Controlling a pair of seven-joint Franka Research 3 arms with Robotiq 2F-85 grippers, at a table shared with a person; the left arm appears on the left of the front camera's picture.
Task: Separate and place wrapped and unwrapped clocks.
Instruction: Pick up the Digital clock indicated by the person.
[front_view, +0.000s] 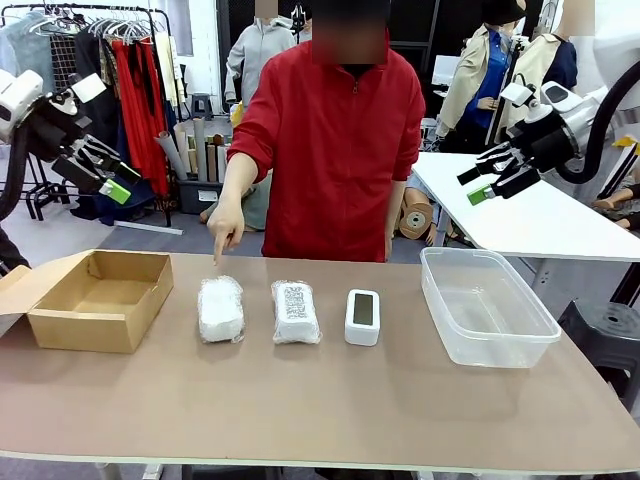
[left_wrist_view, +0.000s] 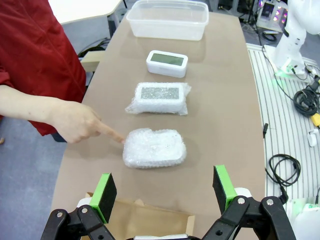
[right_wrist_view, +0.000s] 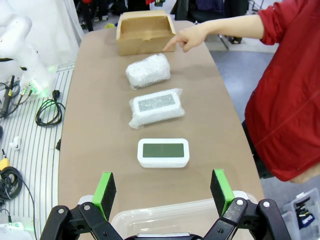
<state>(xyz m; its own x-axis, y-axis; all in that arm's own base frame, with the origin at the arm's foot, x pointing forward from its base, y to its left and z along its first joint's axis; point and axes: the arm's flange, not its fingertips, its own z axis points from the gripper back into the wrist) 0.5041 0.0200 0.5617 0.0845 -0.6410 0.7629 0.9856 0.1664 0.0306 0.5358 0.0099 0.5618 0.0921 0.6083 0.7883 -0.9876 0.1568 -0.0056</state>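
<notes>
Three clocks lined up across the middle of the brown bench (front_view: 330, 410): at left, a plain white bubble-wrapped bundle (front_view: 221, 309); in the centre, a white bubble-wrapped bundle with a grey screen showing through; at right, a bare white rounded-rectangular clock with a grey-green screen (front_view: 362, 317), each just apart from its neighbour. Open brown cardboard box (front_view: 85, 330) at the left end, clear plastic tub (front_view: 490, 345) at the right end. Person's hand (front_view: 226, 225), out of a red sleeve, pointing down at the plain bundle, fingertip at its far edge. Left tool (front_view: 120, 178) and right tool (front_view: 472, 187) hovering high over the two ends of the bench, jaws spread wide, grasping nothing.

Likely step in hand: picking up the pointed-at plain bundle, probably with the left tool, the nearer of the two. Best done by waiting for the finger to clear, then coming straight down over the bundle's middle and closing across its short side, pads on the firm body rather than on loose wrap at the ends. Close gently but fully: springy, slippery wrap likely to give before the grip holds. Lift straight up, without nudging the middle bundle just beside it. Destination for wrapped pieces not told by the pictures; cardboard box closest.
</notes>
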